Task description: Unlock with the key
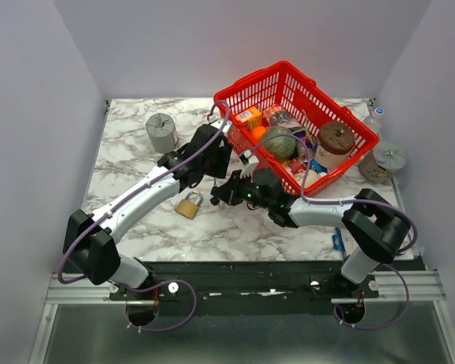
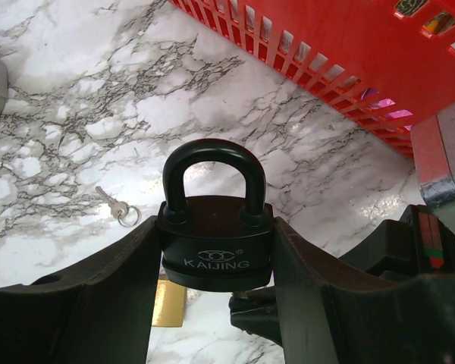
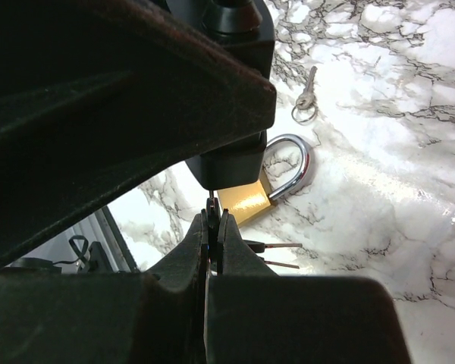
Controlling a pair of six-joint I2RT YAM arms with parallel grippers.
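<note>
White walls are seen on three sides of a grey-veined marble table top [image 1: 136, 163]. From its base at the near left, the white and black left arm [image 1: 140, 196] is stretched forward and to the right. The right arm [image 1: 322, 212] is bent at the elbow and reached to the left, so that both wrists meet near the middle, just before the basket.

The left gripper [image 2: 216, 227] is clenched on a black padlock [image 2: 214, 254], which is held by its two sides with the shackle pointing away from the wrist. The right gripper [image 3: 214, 221] is pressed closed just under the body of this lock. A thin piece, taken to be the key [image 3: 210, 202], is pinched between its fingertips and touches the bottom face of the lock. Its head is hidden by the fingers, and it cannot be told if the blade is inside.

Two slim silver blades with dark heads [image 3: 277, 246] are seen beside the right finger. A brass padlock with a silver shackle [image 1: 188, 205] is laid on the marble near the grippers, and a small silver key on a ring [image 2: 112, 203] is laid a little apart from it.

A red plastic basket [image 1: 246, 80] is placed at the far right. A round green fruit [image 1: 280, 142], an orange box [image 1: 249, 116] and a round tub with a brown lid [image 1: 336, 138] are kept in it, among other small packs.
</note>
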